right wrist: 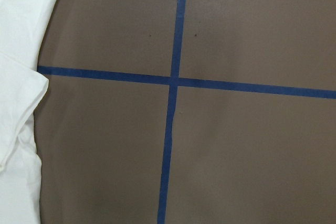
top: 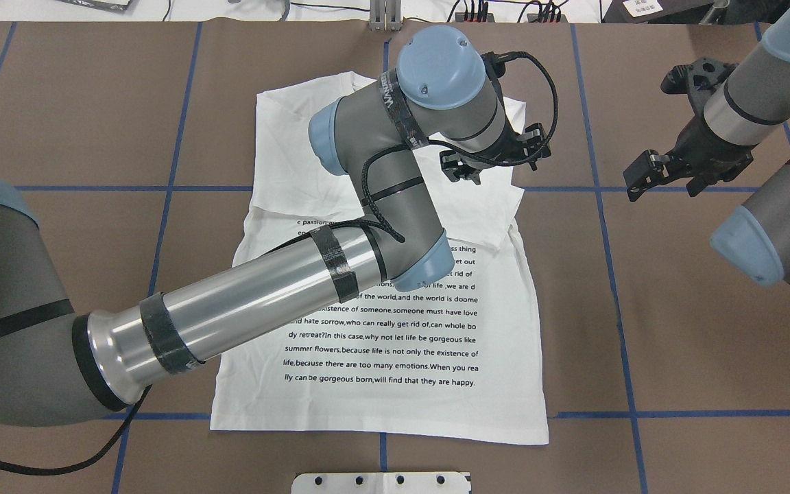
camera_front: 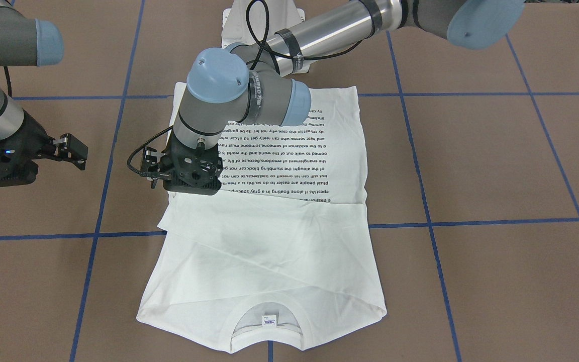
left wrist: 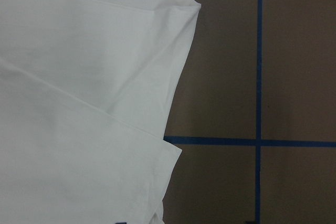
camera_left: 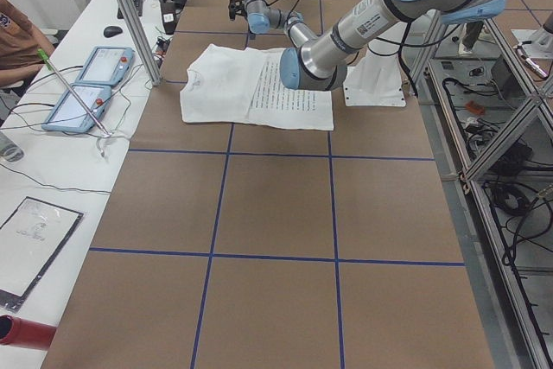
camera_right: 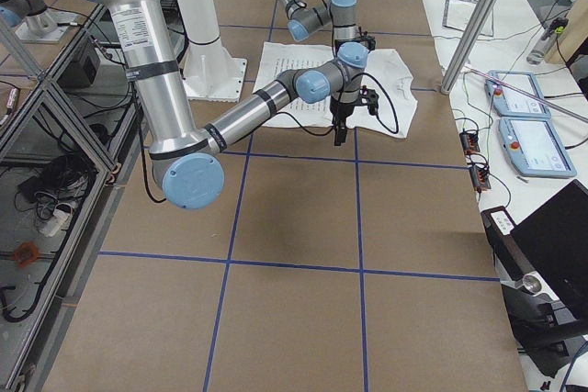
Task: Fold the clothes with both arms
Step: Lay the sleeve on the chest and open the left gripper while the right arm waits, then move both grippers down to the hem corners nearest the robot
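Left tool (camera_front: 191,177) hangs over the shirt (camera_front: 269,251), right at its folded side edge, where a flap corner pokes out onto bare table (camera_front: 495,276). Beyond that edge there is wide open brown surface, crossed by blue tape lines (right wrist: 173,80). Right tool (camera_front: 3,163) hovers out there, well apart from the cloth, whose edge only just enters its wrist view. The shirt lies flat beneath the left tool, print up. Fingers of both tools are in view, and they are open.

Left arm (top: 258,295) covers part of shirt text (top: 381,339)
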Tool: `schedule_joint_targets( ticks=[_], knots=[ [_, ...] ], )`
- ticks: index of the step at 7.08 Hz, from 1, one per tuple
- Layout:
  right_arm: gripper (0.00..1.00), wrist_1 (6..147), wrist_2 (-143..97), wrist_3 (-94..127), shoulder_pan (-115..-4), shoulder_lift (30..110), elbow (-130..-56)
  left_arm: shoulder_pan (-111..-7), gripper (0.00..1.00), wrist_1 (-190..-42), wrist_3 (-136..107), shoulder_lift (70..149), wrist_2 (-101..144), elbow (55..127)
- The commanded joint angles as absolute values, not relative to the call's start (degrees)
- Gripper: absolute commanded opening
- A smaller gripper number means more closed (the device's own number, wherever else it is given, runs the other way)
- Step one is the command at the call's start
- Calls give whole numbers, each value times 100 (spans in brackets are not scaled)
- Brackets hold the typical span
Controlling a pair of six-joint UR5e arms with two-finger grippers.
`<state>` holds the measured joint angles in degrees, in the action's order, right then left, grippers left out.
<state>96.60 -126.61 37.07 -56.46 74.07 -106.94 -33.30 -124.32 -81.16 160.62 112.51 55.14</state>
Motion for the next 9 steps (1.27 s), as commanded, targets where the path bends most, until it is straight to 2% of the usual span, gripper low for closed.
schedule_joint_targets(
  ticks=[1, 2, 3, 5, 6, 8, 9],
  knots=[
    [100, 9659, -12700, 3735, -5643, 7383, -10853, -3349, 100, -12088, -8086, 16023, 11285, 5589],
    [100, 9650, -12700, 4049, -5573, 7400, -11055, -3357, 100, -11589, -7808, 15814, 11294, 6007],
    [100, 9642, -12665, 4530, -5276, 7461, -11370, -3357, 100, -11132, -7605, 15289, 11294, 6760],
    [100, 9293, -12045, 6056, -4381, 7479, -11986, -3401, 100, -9720, -6581, 13710, 11285, 9067],
    [100, 8829, -11754, 6795, -3872, 7627, -12049, -3427, 100, -9468, -6244, 12789, 11285, 10106],
    [100, 8640, -10822, 7652, -2677, 7953, -12374, -3454, 100, -9248, -6179, 11118, 11268, 11717],
    [100, 8648, -10262, 8064, -2045, 7963, -12375, -3463, 100, -9211, -6179, 10509, 11241, 12186]
  ],
)
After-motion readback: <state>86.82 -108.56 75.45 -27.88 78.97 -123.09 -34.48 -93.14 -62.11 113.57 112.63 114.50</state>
